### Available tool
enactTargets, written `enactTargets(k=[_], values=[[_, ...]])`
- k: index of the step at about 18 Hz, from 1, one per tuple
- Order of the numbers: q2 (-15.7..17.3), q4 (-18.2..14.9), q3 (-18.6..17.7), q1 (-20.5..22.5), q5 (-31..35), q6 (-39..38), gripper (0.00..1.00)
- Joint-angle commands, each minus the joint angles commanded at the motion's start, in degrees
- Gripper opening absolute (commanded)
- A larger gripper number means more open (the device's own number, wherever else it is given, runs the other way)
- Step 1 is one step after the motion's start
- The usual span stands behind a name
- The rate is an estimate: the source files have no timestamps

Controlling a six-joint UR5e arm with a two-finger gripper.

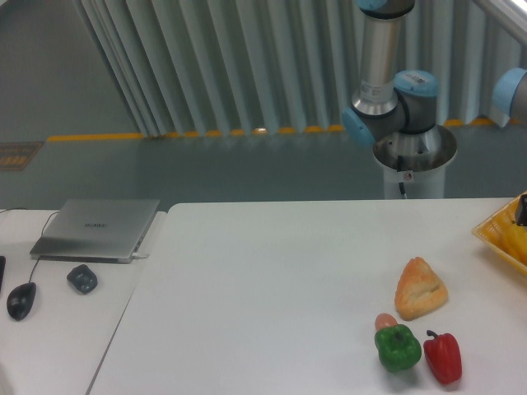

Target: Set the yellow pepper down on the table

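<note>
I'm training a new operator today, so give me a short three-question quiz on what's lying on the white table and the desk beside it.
1. True or false: in the camera view, the glossy green bell pepper lies left of the glossy red bell pepper.
2. Which one sits on the narrower white desk? A) the closed silver laptop B) the green pepper C) the red pepper
3. What colour is the basket cut off by the frame at the right edge of the large white table?

Key: 1 true; 2 A; 3 yellow.
</note>
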Motion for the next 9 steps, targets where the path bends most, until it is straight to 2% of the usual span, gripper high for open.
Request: enactTargets(k=[3, 5, 6, 9], values=[[-0.3, -0.1, 0.4, -1.0, -0.1, -1.4, 1.0], [-0.8, -1.4, 1.7, -1.1, -0.1, -2.0, 1.0], [-1.1, -2.3, 1.8, -1.1, -0.1, -2.1, 1.0], [-1.9, -2.0, 1.0, -1.4, -0.2, -2.2, 1.0]])
